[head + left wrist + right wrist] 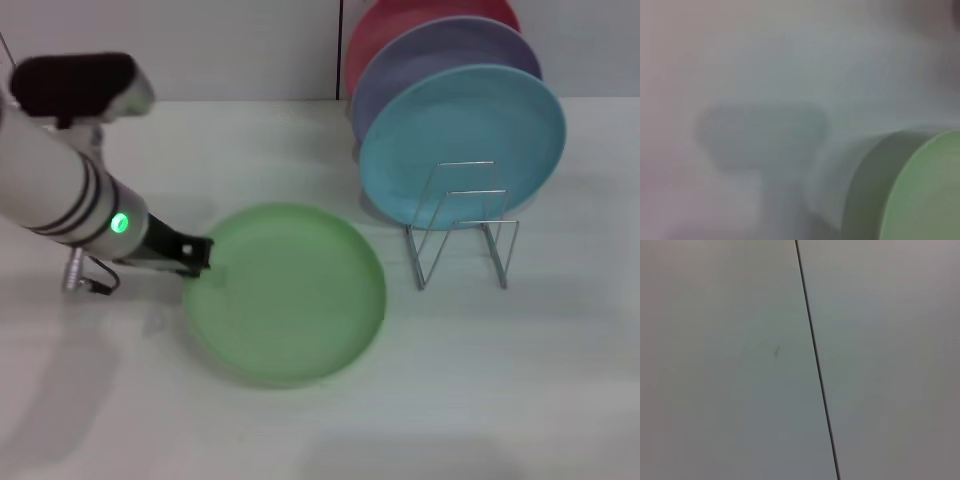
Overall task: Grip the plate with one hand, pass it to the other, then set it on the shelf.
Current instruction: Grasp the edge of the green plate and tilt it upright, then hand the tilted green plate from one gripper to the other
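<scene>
Left gripper (pixel 203 256) low at near rim of green plate (pixel 288 292), fingers' state unclear. Plate just off bench (pixel 520 400), edge grasp likely. Wire shelf (pixel 462 225) beyond plate, front loops free.

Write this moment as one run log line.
left gripper: at green plate rim | plate: just off table | wire shelf: three plates | right arm: unseen

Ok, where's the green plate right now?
In the head view the light green plate is just above the table, left of the wire shelf, with the left gripper at its left rim.
</scene>
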`<state>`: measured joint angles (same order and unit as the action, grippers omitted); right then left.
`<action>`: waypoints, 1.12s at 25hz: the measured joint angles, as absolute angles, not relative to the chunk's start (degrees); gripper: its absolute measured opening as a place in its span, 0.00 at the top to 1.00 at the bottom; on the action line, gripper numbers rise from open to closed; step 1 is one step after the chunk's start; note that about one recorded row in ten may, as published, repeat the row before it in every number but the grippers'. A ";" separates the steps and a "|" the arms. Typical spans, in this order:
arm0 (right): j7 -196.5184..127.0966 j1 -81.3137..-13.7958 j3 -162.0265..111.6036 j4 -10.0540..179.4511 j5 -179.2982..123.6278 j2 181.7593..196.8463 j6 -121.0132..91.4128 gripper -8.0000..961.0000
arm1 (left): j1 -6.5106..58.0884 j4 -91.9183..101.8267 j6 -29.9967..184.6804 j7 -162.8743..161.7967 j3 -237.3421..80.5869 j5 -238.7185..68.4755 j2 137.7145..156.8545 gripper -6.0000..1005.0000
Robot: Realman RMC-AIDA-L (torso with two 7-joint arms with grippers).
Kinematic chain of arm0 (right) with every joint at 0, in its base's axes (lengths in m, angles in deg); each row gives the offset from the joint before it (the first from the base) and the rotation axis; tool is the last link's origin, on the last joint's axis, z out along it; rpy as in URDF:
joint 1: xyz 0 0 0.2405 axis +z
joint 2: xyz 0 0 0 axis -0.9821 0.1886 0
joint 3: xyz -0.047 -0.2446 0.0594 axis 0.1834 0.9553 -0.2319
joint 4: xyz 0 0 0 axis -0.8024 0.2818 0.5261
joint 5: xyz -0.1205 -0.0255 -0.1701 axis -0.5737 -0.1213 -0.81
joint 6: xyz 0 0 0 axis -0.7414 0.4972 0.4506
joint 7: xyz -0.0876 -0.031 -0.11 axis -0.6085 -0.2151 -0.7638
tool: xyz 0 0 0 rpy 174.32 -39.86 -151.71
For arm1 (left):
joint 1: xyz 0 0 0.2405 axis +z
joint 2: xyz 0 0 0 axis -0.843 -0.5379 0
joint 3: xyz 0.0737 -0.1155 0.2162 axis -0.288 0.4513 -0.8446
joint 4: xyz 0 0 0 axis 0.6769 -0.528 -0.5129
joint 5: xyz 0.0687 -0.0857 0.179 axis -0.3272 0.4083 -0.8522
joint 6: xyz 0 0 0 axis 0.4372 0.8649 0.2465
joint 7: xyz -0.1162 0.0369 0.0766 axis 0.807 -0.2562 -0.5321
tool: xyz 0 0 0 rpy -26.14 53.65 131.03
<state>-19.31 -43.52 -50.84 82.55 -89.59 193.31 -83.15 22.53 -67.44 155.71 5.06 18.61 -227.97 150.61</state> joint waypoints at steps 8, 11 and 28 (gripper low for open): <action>-19.28 -42.78 -50.85 82.50 -89.60 193.18 -81.96 0.43 | 31.30 -76.46 147.11 2.47 19.06 -227.27 150.57 0.96; -19.26 -42.25 -50.84 82.48 -89.59 192.98 -79.79 0.43 | 33.16 -76.97 144.29 0.03 19.44 -225.12 150.49 0.96; -19.24 -41.95 -50.85 82.45 -89.29 192.90 -77.51 0.43 | 44.20 -71.82 100.03 -7.81 12.73 -219.81 150.55 0.96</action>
